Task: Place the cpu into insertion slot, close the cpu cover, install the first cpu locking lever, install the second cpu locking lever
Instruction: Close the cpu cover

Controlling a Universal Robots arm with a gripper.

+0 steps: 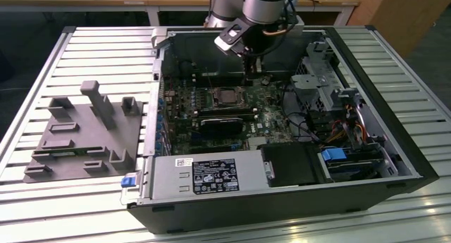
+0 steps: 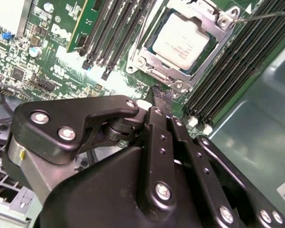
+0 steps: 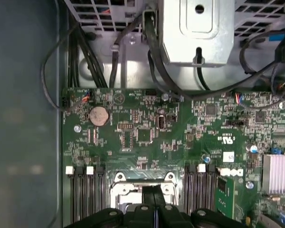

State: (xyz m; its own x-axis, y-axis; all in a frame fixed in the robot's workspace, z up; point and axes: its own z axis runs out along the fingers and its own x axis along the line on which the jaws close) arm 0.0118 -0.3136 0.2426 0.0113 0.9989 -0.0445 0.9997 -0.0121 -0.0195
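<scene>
Black fingers of the tool (image 2: 156, 95) are pressed together with nothing seen between them, their tips just short of the nearest edge of the cpu cover (image 2: 223, 29). The cover lies flat over the cpu (image 2: 180, 40), which is seated in the insertion slot (image 2: 152, 40). The slot sits straight ahead of the fingertips, flanked by long memory slots (image 2: 228, 71). In the second wrist view a thin wire lever (image 2: 263, 16) juts past the cover's far corner. The exterior view places the tool inside the open computer case (image 1: 282, 211) on the slatted tabletop (image 1: 84, 47).
</scene>
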